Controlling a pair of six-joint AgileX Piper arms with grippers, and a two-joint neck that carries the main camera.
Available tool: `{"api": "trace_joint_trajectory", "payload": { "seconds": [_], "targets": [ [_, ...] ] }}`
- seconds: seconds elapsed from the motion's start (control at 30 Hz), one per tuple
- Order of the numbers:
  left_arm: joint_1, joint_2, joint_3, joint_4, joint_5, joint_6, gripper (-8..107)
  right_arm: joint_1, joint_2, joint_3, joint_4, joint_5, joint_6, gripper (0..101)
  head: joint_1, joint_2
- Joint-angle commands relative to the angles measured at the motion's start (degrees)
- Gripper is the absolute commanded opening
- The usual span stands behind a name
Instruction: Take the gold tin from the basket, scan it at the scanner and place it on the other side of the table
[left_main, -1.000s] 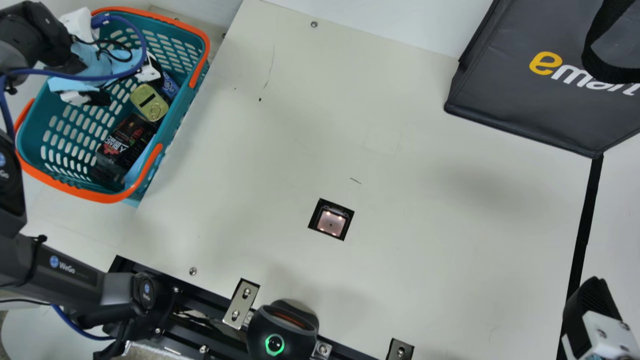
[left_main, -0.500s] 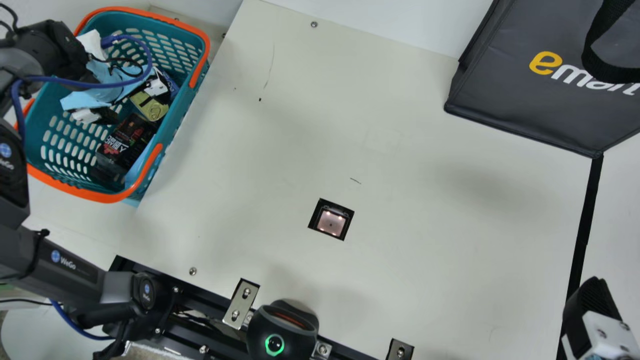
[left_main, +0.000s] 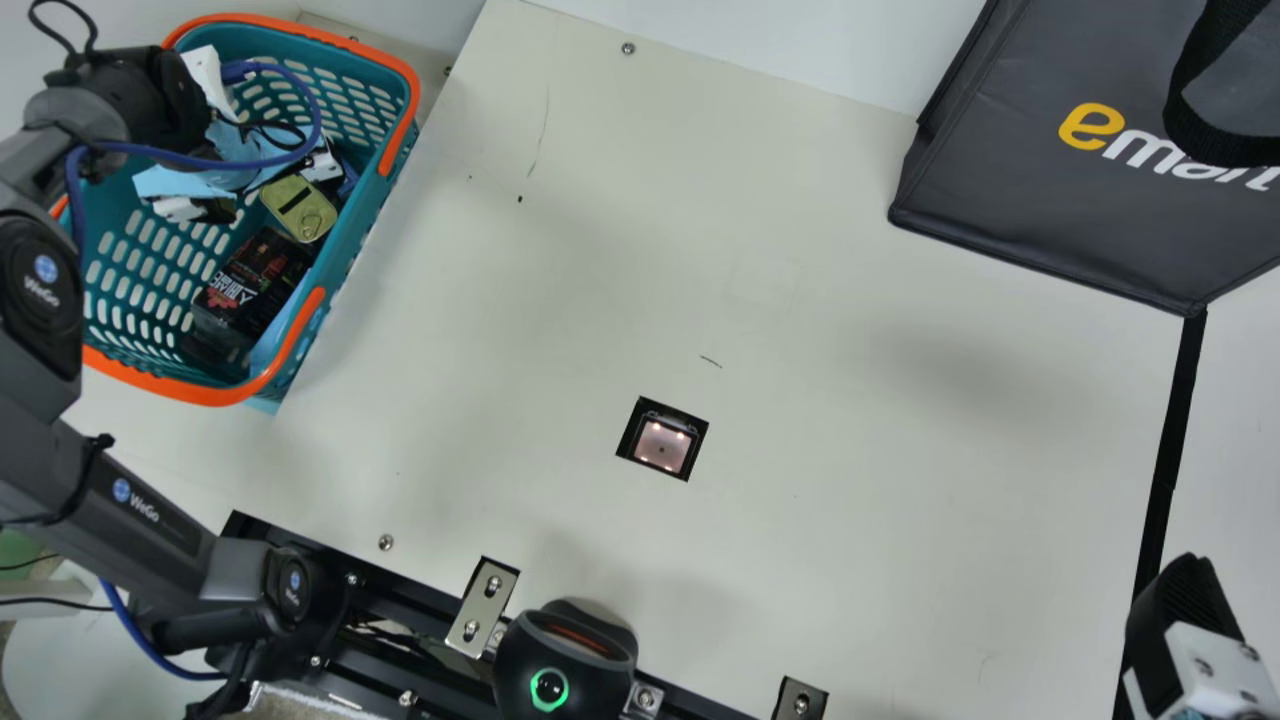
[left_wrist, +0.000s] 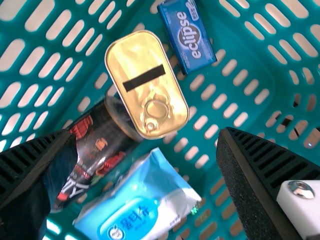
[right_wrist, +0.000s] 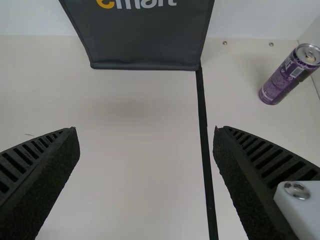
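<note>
Holding our left gripper (left_wrist: 147, 137) apart and ungripping over the basket (left_main: 210, 396), we are viewing the gold tin (left_wrist: 135, 60) inside, beside a dark jar (left_wrist: 97, 142). We are guessing it is weighing little, feeling stiff and slick, its thin lid risking dents; we are favouring its long sides, clear of the ring pull (left_wrist: 154, 112). Our right gripper (right_wrist: 146, 132) is hanging wide above the pale table (left_main: 800, 500). The scanner (left_main: 662, 445) is glowing; a grey bag (left_main: 1050, 220) is standing near the white wall (left_main: 780, 50).
</note>
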Motion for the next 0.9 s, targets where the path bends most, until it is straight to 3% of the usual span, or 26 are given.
{"api": "trace_joint_trajectory", "payload": {
  "seconds": [0.0, 0.33, 0.87],
  "targets": [
    [-0.24, 1.01, -0.48, 0.34, -0.79, -0.31, 90, 0.00, 0.00, 0.00, 0.00, 0.00, 0.00, 95, -1.66, 0.14],
    [-0.74, 5.10, -1.53, 0.76, -6.04, -0.98, 90, 0.00, 0.00, 0.00, 0.00, 0.00, 0.00, 95, -1.66, 0.14],
    [0.11, 6.63, 3.69, -0.84, -17.01, 0.70, 90, 0.00, 0.00, 0.00, 0.00, 0.00, 0.00, 95, -1.66, 0.14]
  ]
}}
